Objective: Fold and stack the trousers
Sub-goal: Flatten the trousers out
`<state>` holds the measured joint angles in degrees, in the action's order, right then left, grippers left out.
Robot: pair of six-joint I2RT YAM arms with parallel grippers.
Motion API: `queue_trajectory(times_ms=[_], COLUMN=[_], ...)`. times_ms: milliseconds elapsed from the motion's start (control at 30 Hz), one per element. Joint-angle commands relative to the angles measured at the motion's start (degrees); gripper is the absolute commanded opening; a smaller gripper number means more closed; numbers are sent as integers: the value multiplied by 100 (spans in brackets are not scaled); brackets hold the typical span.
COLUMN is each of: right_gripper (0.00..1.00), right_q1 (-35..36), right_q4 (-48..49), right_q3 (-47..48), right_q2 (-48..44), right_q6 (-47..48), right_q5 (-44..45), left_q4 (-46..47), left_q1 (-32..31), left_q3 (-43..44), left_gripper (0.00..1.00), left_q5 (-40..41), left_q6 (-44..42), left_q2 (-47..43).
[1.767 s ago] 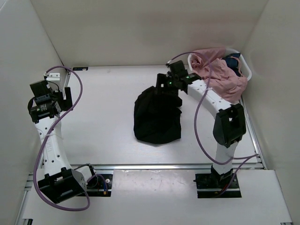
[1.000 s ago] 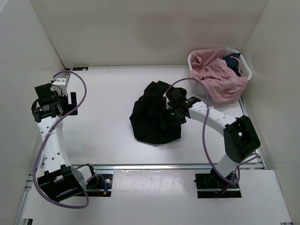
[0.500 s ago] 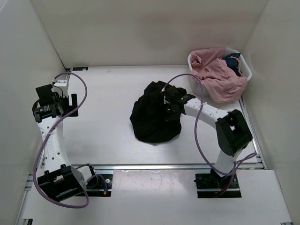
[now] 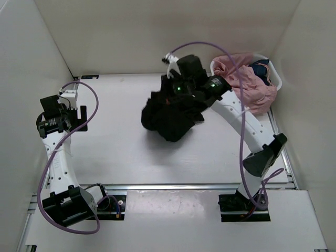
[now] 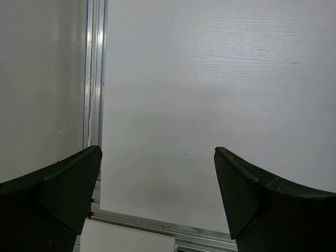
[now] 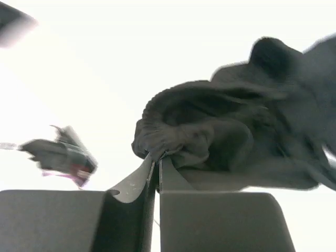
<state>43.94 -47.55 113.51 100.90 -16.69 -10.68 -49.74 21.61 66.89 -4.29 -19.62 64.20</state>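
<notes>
Nearest you on the left, your left hand (image 5: 157, 153) hangs idle with its fingers wide apart over bare worktop (image 5: 210, 79), well apart from the cloth. Farther in, around mid-worktop, the trousers (image 4: 170, 116) hang as a crumpled black bundle from your right hand (image 6: 158, 160), whose fingers are pressed together on a small gathered fold of the fabric. I cannot tell whether the lowest part touches the worktop. The step in hand looks like opening the bundle to lay it flat. To do it well, lift until the legs drop free, then bring the left hand across to pinch a second point along the same edge, so the cloth spreads between two hands rather than twisting from one. Steer clear of the white basket (image 4: 279, 80) in the far right corner, where the pink garment (image 4: 252, 92) and dark blue garment (image 4: 261, 68) sit.
</notes>
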Motion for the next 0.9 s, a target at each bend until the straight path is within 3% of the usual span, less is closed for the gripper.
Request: queue_trajectory(times_ms=[0, 133, 233, 367, 433, 567, 633, 667, 733, 867], right_gripper=[0, 0, 0, 0, 0, 0, 0, 0, 0, 0], right_q1=[71, 378, 597, 835, 835, 521, 274, -41, -587, -975], right_q4=[2037, 4124, 5042, 5326, 5326, 4695, 4046, 3695, 1951, 1073], right_q3=[742, 523, 461, 689, 934, 1366, 858, 656, -37, -1934], right_q2=[-350, -764, -879, -985, -933, -1107, -1441, -1546, -1985, -2820], right_q6=[-1132, -2135, -2418, -2050, -1438, -933, -1142, -1326, -1968, -2487], right_q5=[-1664, -614, 394, 1655, 2024, 3403, 3799, 4019, 4572, 4969], left_q4=[-19, -19, -141, -203, -396, -879, -1011, -1195, -1346, -934], left_q1=[-25, -25, -25, -25, -25, -77, -156, -479, -1261, -3027], left_q3=[218, 560, 894, 1343, 1510, 1810, 1758, 1757, 1477, 634], left_gripper=[100, 100, 100, 100, 100, 100, 100, 100, 100, 100], left_q5=[-36, -150, -308, -616, -1026, -2117, -2373, -2244, -1603, -355], left_q6=[-104, -165, -218, -271, -463, -1087, -1490, -1606, -1703, -1441], left_q2=[-128, -5, 153, 417, 496, 646, 707, 794, 1137, 1226])
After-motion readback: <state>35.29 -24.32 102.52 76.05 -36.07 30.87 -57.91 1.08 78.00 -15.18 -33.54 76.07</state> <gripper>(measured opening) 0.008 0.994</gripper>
